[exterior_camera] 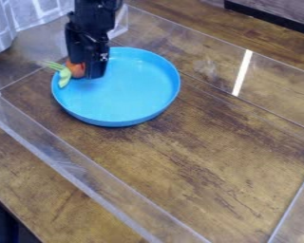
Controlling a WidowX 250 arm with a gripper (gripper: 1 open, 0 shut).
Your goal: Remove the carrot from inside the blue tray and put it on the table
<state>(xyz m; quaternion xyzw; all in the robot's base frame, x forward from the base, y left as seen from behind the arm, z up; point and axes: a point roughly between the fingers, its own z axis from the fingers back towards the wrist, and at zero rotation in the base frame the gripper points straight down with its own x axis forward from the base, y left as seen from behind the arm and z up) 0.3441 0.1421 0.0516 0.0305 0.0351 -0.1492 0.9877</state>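
Gripper (84,66) jaws spread wide, pointing down over the carrot (68,70), holding nothing yet. Carrot lies at left rim of the blue tray (136,100), leaves poking out. Looks light, rigid, smooth plastic, may slip; pinch across orange body, not leaves.

Robot arm (94,11): black throughout, matte; boxy wrist housing, blocky and squared at the edges; gripper (84,66): black, two short flat-sided fingers (100,63) set apart below the housing; a small red-orange mark low on the finger faces; cables, screws and lettering too small and blurred to make out.
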